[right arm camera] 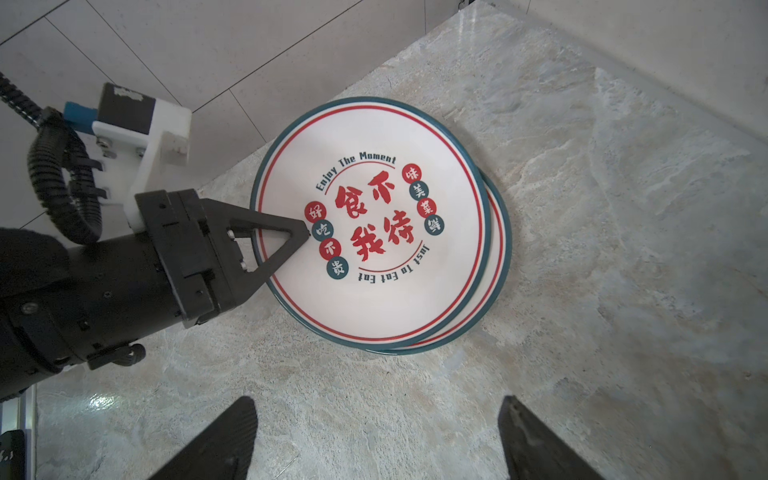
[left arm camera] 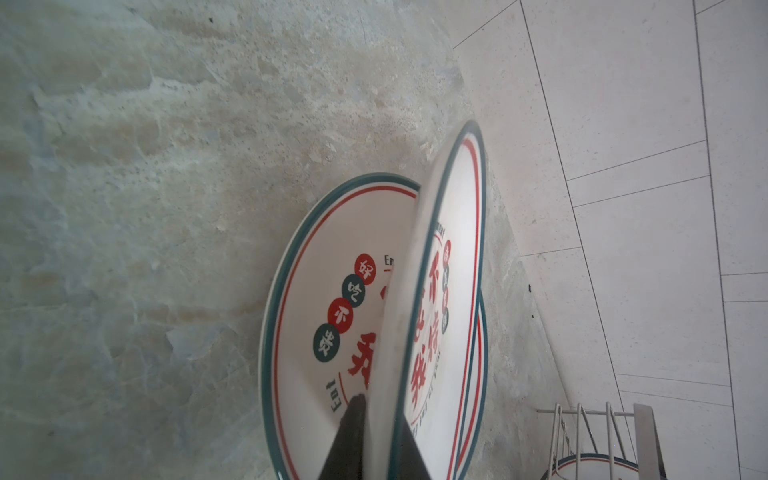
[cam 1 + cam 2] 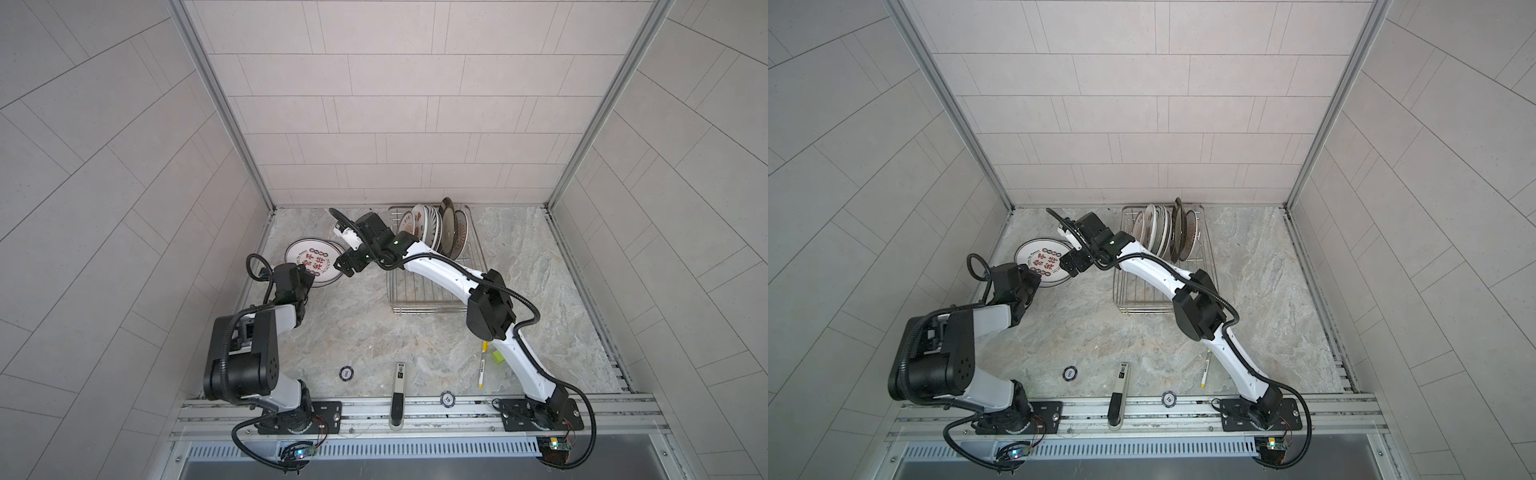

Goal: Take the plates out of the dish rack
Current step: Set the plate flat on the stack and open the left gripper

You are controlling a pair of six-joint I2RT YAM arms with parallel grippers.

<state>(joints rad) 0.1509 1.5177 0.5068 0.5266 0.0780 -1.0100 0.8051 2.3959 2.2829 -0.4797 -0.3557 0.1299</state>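
My left gripper (image 1: pixel 305 237) is clamped on the rim of the top plate (image 1: pixel 374 224), tilted over the lower plate (image 1: pixel 496 266) on the table (image 1: pixel 582 291) beside the dish rack (image 3: pixel 419 297), my right gripper (image 1: pixel 379 405) hangs wide open above, so I'd ease that edge down flat before letting go.

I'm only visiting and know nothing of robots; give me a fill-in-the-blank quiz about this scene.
On the table lie ___ stacked plates.
The left gripper is closed on the rim of the top plate, while the right gripper has its jaws ___.
The other plates stand on edge in the ___.
Missing: two; open; dish rack.
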